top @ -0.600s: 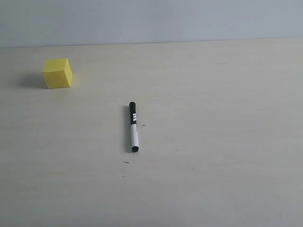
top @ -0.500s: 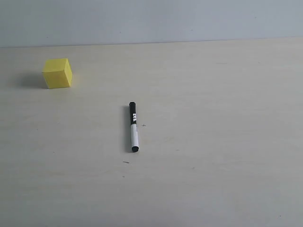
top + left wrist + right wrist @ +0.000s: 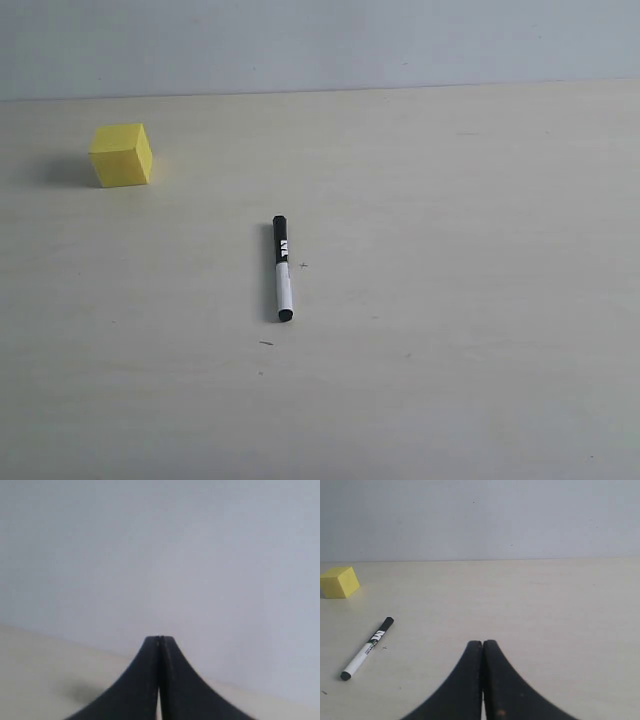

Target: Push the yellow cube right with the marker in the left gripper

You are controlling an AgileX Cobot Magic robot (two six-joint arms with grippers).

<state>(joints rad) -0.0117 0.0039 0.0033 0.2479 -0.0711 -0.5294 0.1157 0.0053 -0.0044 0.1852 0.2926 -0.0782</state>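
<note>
The yellow cube (image 3: 122,154) rests on the table at the far left of the exterior view; it also shows in the right wrist view (image 3: 339,582). The marker (image 3: 282,267) lies flat near the table's middle, black half away from the camera, white barrel nearer; the marker (image 3: 367,648) is free of any gripper. My left gripper (image 3: 160,639) is shut with nothing between its fingers, facing the wall above the table's far edge. My right gripper (image 3: 483,643) is shut and empty, well apart from the marker. Neither gripper appears in the exterior view.
A pale wooden table (image 3: 450,250) runs to a plain grey wall (image 3: 320,40) at the back. A few small dark specks mark the tabletop near the marker.
</note>
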